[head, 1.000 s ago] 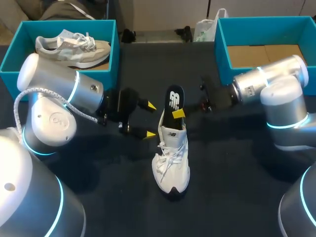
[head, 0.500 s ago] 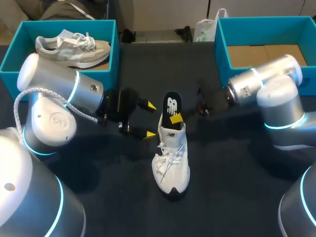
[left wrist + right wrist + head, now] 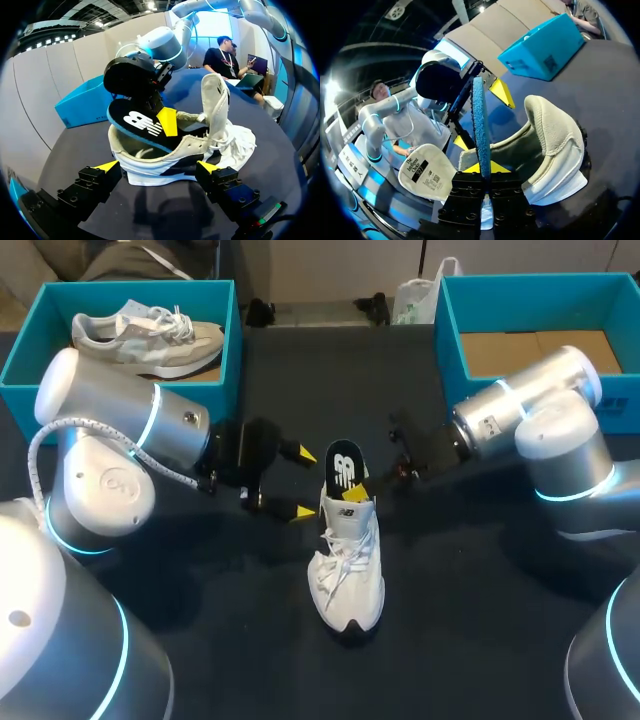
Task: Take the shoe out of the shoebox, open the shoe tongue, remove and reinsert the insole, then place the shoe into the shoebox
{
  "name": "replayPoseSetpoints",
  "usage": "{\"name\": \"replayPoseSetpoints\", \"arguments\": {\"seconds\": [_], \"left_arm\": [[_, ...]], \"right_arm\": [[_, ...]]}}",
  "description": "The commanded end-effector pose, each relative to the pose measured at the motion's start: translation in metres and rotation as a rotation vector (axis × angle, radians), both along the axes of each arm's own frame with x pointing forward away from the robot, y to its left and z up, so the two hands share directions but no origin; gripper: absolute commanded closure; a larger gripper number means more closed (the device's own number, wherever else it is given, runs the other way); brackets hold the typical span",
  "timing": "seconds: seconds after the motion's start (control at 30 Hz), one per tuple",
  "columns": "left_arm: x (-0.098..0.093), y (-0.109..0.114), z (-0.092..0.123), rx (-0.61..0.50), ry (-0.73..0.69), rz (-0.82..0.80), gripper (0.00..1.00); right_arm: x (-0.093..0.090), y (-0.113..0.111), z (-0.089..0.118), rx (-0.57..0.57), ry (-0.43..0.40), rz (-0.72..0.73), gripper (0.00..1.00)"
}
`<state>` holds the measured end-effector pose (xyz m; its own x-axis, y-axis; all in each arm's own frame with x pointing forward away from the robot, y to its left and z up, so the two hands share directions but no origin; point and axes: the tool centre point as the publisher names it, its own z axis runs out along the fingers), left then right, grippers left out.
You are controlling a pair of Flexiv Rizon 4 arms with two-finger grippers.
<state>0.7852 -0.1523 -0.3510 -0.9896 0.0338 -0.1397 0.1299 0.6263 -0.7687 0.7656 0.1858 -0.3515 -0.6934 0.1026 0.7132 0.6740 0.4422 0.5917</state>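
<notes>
One shoe [image 3: 348, 560] | left end effector [image 3: 304, 483] spread beside its heel | right end effector [image 3: 484, 170] pinching insole [image 3: 342, 466]

furniture: one table [image 3: 455, 640] | top: black and flat | cover: maybe cloth, hard to tell | light: bright, with soft shadows on the table top

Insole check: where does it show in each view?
Head view: insole standing out of the white shoe's heel, mid-table.
Left wrist view: insole slanting out of the shoe, ahead.
Right wrist view: edge-on, blue, clamped in the right end effector.
Shared landmark: the white shoe.
</notes>
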Motion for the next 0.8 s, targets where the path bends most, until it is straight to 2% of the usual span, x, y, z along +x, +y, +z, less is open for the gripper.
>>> {"name": "replayPoseSetpoints", "arguments": {"seconds": [0.03, 0.2, 0.43, 0.53, 0.6, 0.8], "left_arm": [[0.0, -0.001, 0.0, 0.003, 0.0, 0.0, 0.0], [0.0, -0.001, 0.0, 0.003, 0.0, 0.0, 0.0], [0.0, -0.001, 0.0, 0.003, 0.0, 0.0, 0.0], [0.0, -0.001, 0.0, 0.003, 0.0, 0.0, 0.0], [0.0, -0.001, 0.0, 0.003, 0.0, 0.0, 0.0], [0.0, -0.001, 0.0, 0.003, 0.0, 0.0, 0.0]], "right_arm": [[0.004, -0.002, 0.003, -0.007, -0.016, -0.007, 0.85], [0.011, -0.005, 0.009, -0.016, -0.032, -0.004, 0.81], [0.022, -0.007, 0.014, -0.021, -0.048, 0.009, 0.82], [0.025, -0.005, 0.011, -0.023, -0.039, 0.022, 0.86], [0.025, -0.005, 0.008, -0.037, -0.02, 0.028, 1.0], [0.017, -0.008, 0.004, -0.071, 0.022, 0.027, 1.0]]}}
